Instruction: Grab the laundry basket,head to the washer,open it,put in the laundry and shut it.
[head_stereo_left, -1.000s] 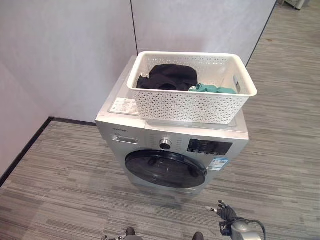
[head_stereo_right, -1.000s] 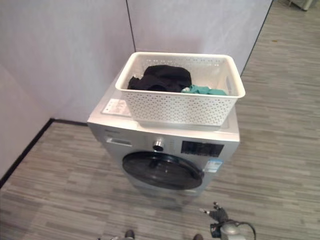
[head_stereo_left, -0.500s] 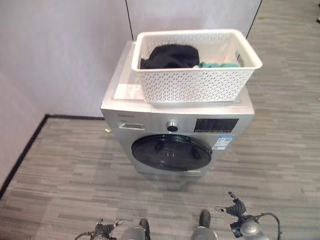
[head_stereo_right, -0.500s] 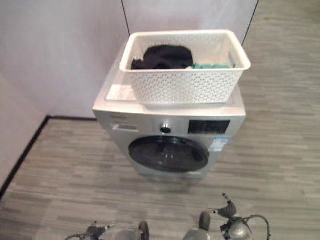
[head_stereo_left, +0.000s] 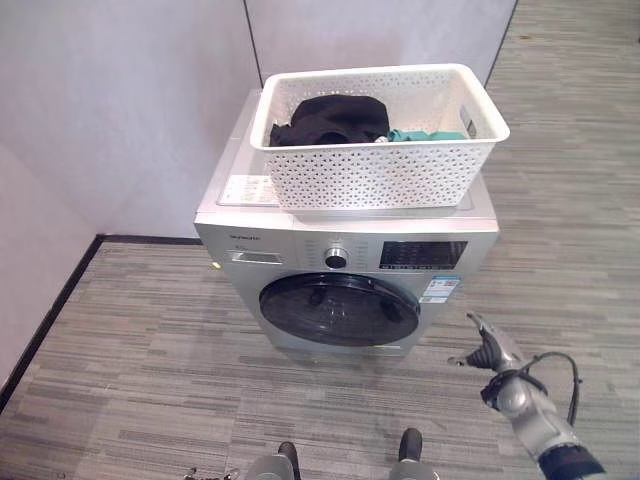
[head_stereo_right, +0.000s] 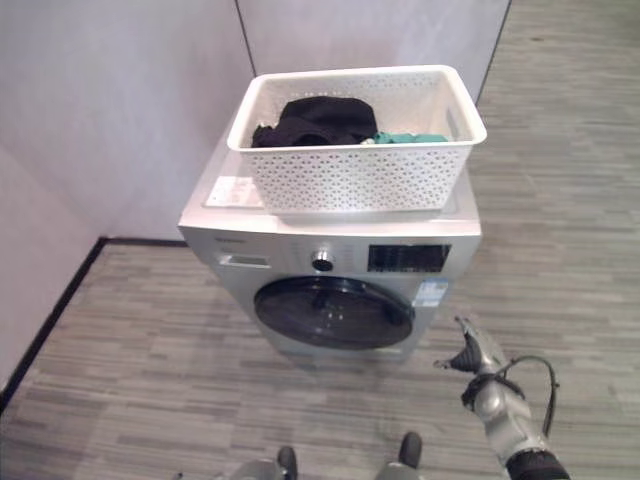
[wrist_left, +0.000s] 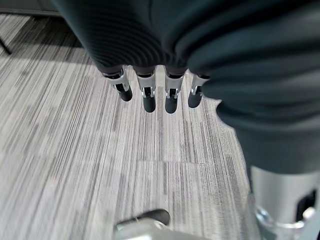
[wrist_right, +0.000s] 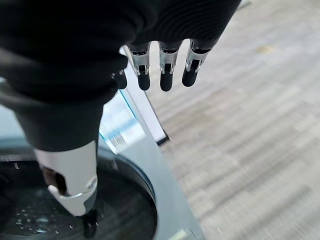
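Note:
A white perforated laundry basket (head_stereo_left: 378, 165) stands on top of the silver front-loading washer (head_stereo_left: 345, 255). Inside it lie black clothes (head_stereo_left: 330, 118) and a green garment (head_stereo_left: 428, 134). The washer's round dark door (head_stereo_left: 339, 309) is closed. My right hand (head_stereo_left: 489, 350) hangs open in the air at the lower right, just right of the door and below the washer's front corner; its fingers (wrist_right: 164, 67) are straight, with the floor under them. My left hand's fingers (wrist_left: 150, 95) hang relaxed over the floor, holding nothing.
Grey partition walls (head_stereo_left: 120, 110) stand behind and left of the washer. Grey wood-look flooring (head_stereo_left: 130, 350) spreads in front of the washer and off to its right.
My right hand has risen from the bottom edge toward the washer's lower right front. The camera has shifted slightly; basket and washer have stayed put.

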